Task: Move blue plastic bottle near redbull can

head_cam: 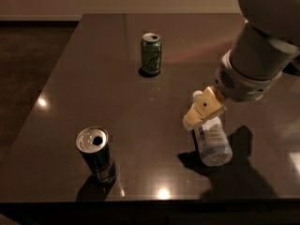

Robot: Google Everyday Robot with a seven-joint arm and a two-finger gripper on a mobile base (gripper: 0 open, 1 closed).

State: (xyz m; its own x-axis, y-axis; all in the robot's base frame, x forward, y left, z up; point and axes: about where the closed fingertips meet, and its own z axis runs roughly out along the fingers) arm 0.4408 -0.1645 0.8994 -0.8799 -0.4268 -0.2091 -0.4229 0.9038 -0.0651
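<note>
The blue plastic bottle (213, 143) lies on its side on the dark table (93, 78) at the right, its white cap (198, 95) pointing away from me. My gripper (200, 112) hangs just over the bottle's upper half, covering its neck. The redbull can (96, 153) stands upright near the table's front left, silver top showing, well to the left of the bottle.
A green can (151, 54) stands upright at the back middle of the table. The table's front edge (150, 201) runs just below the redbull can and the bottle. The arm's large grey body (262, 55) fills the upper right.
</note>
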